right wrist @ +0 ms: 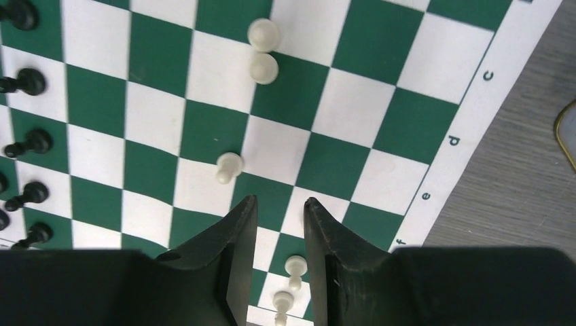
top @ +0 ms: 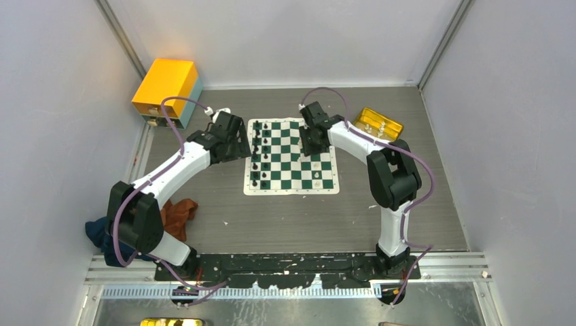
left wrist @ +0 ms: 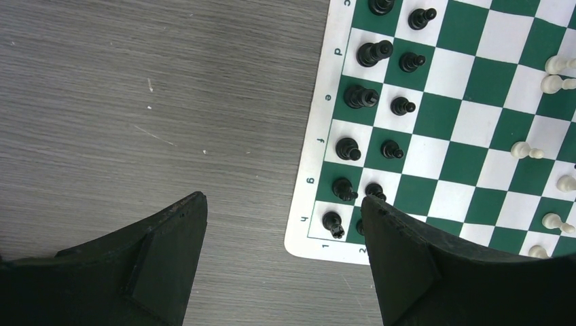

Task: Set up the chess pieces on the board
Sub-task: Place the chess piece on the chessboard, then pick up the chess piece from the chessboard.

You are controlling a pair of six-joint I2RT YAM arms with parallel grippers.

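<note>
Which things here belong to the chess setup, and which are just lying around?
Job:
board
black chess pieces
white chess pieces
yellow tray, apparently holding a few more pale pieces

Lying about:
orange-yellow box
rust cloth
dark blue cloth

Top view first: the far-right squares of the flat green-and-white checked board (top: 292, 178) vanish under the right gripper (top: 309, 149). The tiny black plastic chessmen (top: 256, 157) are too small to tell rank. At the left wrist, one finger (left wrist: 407, 265) of the left gripper (left wrist: 284, 204) covers part of the board's near edge, half-swallowing one black piece (left wrist: 358, 228). At the right wrist, the picture's edge leaves only a sliver of the translucent yellow rectangular tray (right wrist: 569, 136).
</note>
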